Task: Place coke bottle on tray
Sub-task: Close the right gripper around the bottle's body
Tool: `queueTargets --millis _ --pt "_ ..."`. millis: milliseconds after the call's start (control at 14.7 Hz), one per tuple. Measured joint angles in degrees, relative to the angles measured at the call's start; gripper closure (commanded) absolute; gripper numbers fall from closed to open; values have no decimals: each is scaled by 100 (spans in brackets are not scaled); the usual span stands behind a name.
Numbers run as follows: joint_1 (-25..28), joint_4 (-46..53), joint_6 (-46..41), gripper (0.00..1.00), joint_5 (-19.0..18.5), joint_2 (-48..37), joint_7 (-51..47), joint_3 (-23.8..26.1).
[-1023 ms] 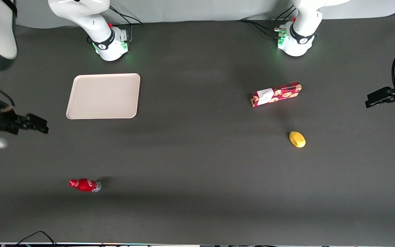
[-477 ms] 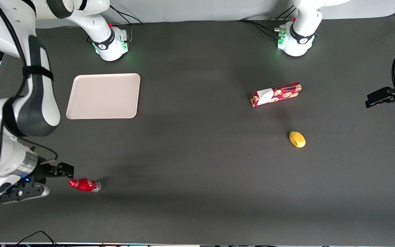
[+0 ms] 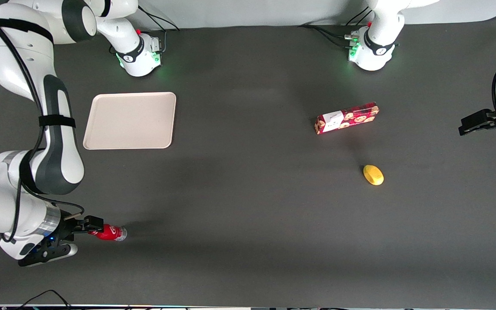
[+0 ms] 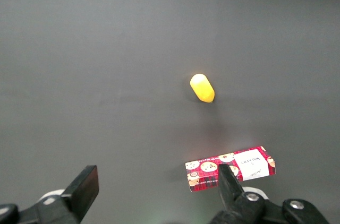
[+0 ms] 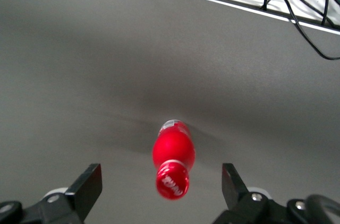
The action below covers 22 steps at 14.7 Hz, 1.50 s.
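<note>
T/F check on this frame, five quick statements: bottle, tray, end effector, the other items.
1. The coke bottle stands upright on the table. True.
2. The coke bottle is already on the tray. False: it stands on the bare table, nearer the front camera than the tray, which holds nothing.
3. The end effector is shut on the bottle. False: in the right wrist view its fingers are wide open, with the bottle between them and untouched.
4. The lemon lies nearer the front camera than the cookie box. True.
5. The cookie box rests on the tray. False: it lies on the table toward the parked arm's end.
</note>
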<state>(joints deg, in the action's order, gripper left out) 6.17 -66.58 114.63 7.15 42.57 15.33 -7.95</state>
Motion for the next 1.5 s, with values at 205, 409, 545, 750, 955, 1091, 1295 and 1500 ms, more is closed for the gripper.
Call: queueTargets --millis 205,409,545,750,955,1091,1295,1500 --pt "0 4 125 0 0 228 8 -31" --pt "10 4 133 0 0 357 8 -32" --pt "15 7 133 2 -10 365 8 -61" --pt "9 29 124 5 -26 364 10 -147" --pt "4 0 109 7 -26 371 18 -157" --pt "16 -4 109 10 -25 390 18 -156" --pt "33 -4 109 36 -25 406 15 -154" --pt "42 -3 109 71 -25 406 15 -154"
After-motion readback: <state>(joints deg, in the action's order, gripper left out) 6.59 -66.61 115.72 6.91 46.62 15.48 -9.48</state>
